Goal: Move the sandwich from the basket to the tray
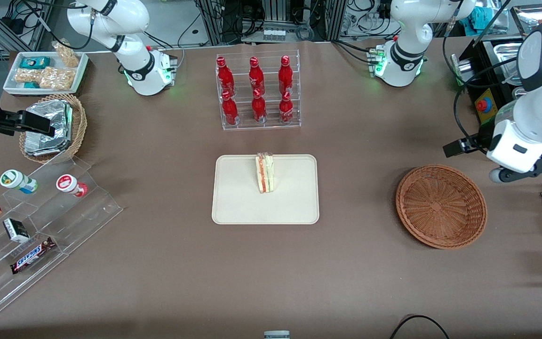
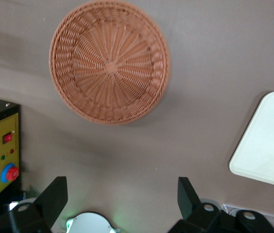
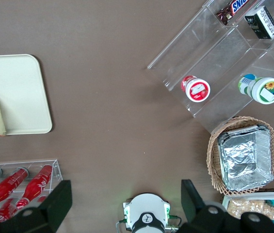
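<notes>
One sandwich (image 1: 265, 173), standing on the tray (image 1: 233, 202), long axis pointing toward the bottle rack (image 1: 258, 92). One basket (image 1: 441, 205), nothing in it. Gripper (image 2: 122, 196): raised near the basket, fingers spread apart, holding nothing; sandwich lies well off toward the table's middle.

Found the sandwich (image 1: 265, 173) standing on the tray (image 1: 238, 197) at mid-table, toward the tray's edge farther from the front camera. Saw the basket (image 1: 441, 205) well apart from the tray, toward the working arm's end. Spotted the gripper (image 2: 122, 194) above the table near the basket, farther from that camera. Noted a bottle rack (image 1: 258, 92) farther off than the tray.
</notes>
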`<state>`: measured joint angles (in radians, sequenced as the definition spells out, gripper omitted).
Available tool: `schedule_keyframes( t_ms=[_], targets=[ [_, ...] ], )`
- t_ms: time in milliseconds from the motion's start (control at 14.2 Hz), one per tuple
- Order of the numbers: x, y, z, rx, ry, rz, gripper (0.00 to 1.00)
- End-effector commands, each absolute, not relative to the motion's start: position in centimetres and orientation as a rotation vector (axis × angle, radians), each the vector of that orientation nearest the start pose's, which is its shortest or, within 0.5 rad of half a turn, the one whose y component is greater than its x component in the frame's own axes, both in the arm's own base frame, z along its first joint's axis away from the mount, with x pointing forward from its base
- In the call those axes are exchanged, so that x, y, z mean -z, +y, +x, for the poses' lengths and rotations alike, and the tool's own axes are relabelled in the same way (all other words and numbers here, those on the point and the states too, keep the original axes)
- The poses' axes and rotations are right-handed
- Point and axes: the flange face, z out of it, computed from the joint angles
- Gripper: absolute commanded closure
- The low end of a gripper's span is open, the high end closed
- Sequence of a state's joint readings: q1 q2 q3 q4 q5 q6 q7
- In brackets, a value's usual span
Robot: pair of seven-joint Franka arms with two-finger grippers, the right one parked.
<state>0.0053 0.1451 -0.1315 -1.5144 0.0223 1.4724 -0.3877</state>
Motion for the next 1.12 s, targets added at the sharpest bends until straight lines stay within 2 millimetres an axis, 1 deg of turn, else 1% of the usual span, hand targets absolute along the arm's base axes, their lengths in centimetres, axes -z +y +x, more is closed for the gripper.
schedule_keyframes(
  t_ms=[0,70,141,211,562,633,703,844,914,1055],
  targets=[
    [-58.0,-7.4,58.1,-0.223,-0.492,-3.037,0.00],
    [-58.3,-7.7,58.1,-0.215,-0.515,-3.042,0.00],
    [-58.2,-8.8,57.8,-0.225,-0.486,-3.039,0.00],
    [-58.3,-9.4,57.6,-0.231,-0.465,-3.035,0.00],
    [-58.8,-9.4,57.4,-0.219,-0.442,-3.040,0.00],
    [-59.3,-9.4,57.1,-0.210,-0.442,-3.038,0.00],
    [-59.5,-9.5,56.7,-0.219,-0.409,-3.040,0.00],
    [-60.7,-9.5,55.9,-0.216,-0.359,-3.048,0.00],
    [-60.9,-9.5,55.8,-0.212,-0.361,-3.048,0.00],
    [-60.6,-9.5,56.0,-0.218,-0.373,-3.046,0.00]
  ],
)
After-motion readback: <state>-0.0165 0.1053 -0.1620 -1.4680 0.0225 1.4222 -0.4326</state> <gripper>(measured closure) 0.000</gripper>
